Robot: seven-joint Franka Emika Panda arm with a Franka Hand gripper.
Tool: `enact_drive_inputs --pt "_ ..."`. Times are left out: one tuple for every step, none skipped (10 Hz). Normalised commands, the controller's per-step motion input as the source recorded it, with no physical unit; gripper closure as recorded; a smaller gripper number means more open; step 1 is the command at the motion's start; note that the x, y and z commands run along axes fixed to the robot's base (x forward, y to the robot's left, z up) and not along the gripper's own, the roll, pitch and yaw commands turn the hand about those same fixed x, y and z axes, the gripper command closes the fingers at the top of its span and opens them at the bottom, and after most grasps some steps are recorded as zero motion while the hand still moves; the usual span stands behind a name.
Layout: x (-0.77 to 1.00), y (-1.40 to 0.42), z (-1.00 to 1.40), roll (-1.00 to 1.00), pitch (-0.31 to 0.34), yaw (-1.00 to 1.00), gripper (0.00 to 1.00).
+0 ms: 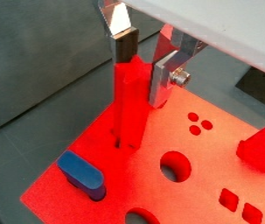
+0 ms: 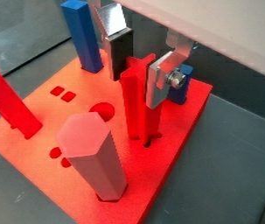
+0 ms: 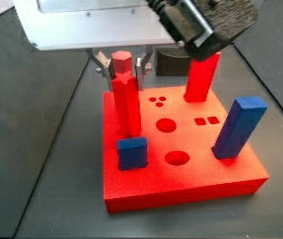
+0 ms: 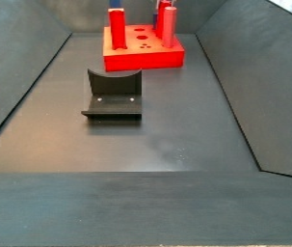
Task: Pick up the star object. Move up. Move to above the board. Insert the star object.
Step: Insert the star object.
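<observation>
The star object (image 1: 129, 105) (image 2: 137, 109) (image 3: 125, 103), a slender bright-red ridged peg, stands upright with its foot in a hole of the red board (image 1: 205, 162) (image 2: 176, 149) (image 3: 188, 191) (image 4: 142, 60). My gripper (image 1: 142, 79) (image 2: 138, 87) (image 3: 122, 70) is directly over it, and the two fingers flank the peg's top. One side view shows a thin gap on each side of the peg, but the gripper is shut. The peg's foot is hidden inside the hole.
Also standing on the board are a tall blue peg (image 2: 82, 35) (image 3: 237, 126), a short blue peg (image 1: 82, 172) (image 3: 133, 152), a wider red peg (image 1: 263, 144) (image 2: 6, 101) (image 3: 203, 79) and a pinkish hexagonal peg (image 2: 90, 157). The fixture (image 4: 112, 95) stands on the dark floor in front of the board.
</observation>
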Motion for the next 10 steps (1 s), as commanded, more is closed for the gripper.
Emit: enact_drive_inputs --pt "0.00 0.00 -0.49 0.08 -0.069 -0.56 1.00" --pt "0.00 0.00 -0.47 0.08 -0.061 -0.56 1.00" --pt "-0.15 0.00 -0.39 0.08 -0.027 -0.42 1.00" --pt "-0.13 0.00 -0.32 0.09 -0.021 -0.20 1.00" --pt "-0.15 0.00 -0.37 0.13 -0.039 0.00 1.00" --pt "-0.18 -0.02 -0.45 0.21 -0.070 0.19 1.00" --pt "-0.07 -0.06 -0.40 0.14 -0.077 0.19 1.00" --pt "-0.01 -0.12 -0.44 0.08 -0.139 0.14 1.00" --pt "0.00 -0.17 -0.61 0.10 -0.180 0.08 1.00" --pt "0.09 -0.13 -0.60 0.17 -0.139 0.04 1.00"
